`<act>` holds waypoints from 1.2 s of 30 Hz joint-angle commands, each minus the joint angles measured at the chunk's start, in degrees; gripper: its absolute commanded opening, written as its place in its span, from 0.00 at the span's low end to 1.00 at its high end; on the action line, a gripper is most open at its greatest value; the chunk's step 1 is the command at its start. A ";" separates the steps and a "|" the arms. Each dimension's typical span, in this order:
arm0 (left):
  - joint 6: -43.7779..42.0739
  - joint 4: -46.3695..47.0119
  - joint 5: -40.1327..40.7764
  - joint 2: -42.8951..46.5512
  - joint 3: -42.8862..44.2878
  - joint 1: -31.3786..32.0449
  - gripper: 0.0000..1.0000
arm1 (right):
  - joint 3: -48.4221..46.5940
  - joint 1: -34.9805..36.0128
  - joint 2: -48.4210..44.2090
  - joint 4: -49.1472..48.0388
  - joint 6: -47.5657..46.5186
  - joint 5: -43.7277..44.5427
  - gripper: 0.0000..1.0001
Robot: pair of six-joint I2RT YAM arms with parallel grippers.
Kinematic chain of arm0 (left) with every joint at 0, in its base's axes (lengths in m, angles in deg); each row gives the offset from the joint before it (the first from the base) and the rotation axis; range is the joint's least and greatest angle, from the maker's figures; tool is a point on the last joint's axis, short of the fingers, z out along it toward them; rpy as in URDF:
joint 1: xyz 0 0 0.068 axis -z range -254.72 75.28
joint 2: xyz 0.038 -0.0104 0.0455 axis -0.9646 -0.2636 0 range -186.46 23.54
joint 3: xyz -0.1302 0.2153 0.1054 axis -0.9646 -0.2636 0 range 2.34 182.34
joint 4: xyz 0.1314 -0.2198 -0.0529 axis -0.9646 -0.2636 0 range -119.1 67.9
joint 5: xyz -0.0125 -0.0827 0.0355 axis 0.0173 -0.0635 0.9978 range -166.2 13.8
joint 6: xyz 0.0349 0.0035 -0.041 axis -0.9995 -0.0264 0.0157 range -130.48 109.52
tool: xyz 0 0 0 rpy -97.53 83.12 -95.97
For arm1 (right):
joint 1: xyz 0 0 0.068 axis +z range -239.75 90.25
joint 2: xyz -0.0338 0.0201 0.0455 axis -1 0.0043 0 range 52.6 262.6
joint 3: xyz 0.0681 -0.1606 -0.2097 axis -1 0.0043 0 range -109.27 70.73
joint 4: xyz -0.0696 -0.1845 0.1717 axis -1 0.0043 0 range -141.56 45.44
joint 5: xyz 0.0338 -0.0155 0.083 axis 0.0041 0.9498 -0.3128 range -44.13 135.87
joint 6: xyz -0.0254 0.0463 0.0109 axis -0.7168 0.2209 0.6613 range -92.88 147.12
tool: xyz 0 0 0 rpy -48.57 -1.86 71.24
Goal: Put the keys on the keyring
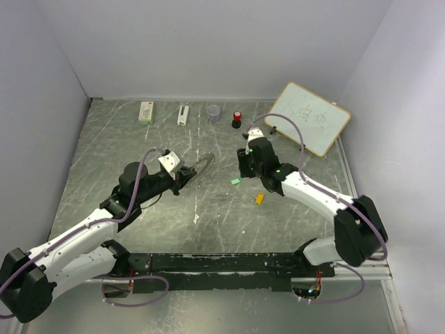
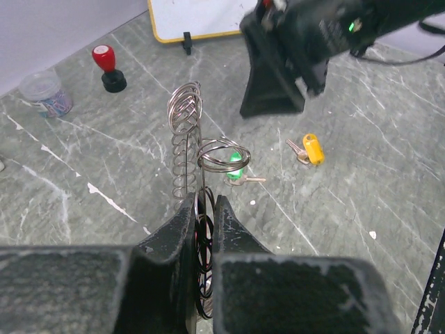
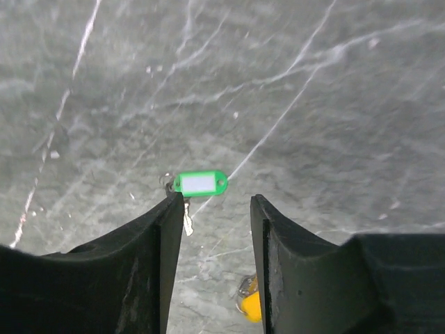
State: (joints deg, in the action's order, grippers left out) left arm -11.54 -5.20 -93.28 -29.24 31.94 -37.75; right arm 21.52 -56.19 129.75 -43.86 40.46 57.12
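Nothing is threaded yet on the grey marbled table (image 1: 118,139). The left gripper (image 2: 203,203) is clamped on the large thin metal keyring (image 2: 185,115). The right gripper (image 3: 217,205) hangs with jaws apart just above the small green-tagged key (image 3: 200,183), which lies flat on the table. The yellow-orange-tagged key (image 2: 313,148) lies near it. Both keys remain to be picked up and threaded.

Shiny metal keyring (image 2: 183,160), glossy plastic keys (image 3: 200,183), matt stone-look tbl (image 1: 208,229)
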 commanded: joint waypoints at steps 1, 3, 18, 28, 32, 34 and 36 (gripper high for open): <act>1.22 0.64 2.24 2.00 -0.09 -0.05 0.07 | -0.56 -0.05 4.91 -1.11 -3.39 -8.88 0.40; 1.30 -1.33 1.89 1.84 0.54 -0.06 0.07 | -0.17 -0.07 6.48 -3.00 -4.91 -11.02 0.39; 1.06 -1.87 1.81 4.01 -1.51 -0.06 0.07 | -3.66 -0.16 19.61 -7.14 -13.45 -20.17 0.48; 1.09 -1.02 1.75 3.74 -2.40 -0.07 0.07 | -4.91 -0.07 24.53 -7.70 -13.49 -20.46 0.50; 1.02 -1.08 1.83 3.17 -2.19 -0.06 0.07 | -5.37 0.08 25.25 -7.03 -13.18 -20.91 0.48; 1.06 -0.93 1.90 3.09 -2.34 -0.10 0.07 | -4.94 0.33 25.08 -7.59 -12.74 -21.46 0.43; 1.10 -0.66 1.85 2.90 -2.51 -0.06 0.07 | -5.21 0.74 25.14 -7.18 -12.49 -21.36 0.36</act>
State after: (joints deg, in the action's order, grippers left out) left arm -10.60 -8.60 -91.86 -26.37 29.63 -37.75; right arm 17.22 -56.08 153.81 -51.09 27.55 36.81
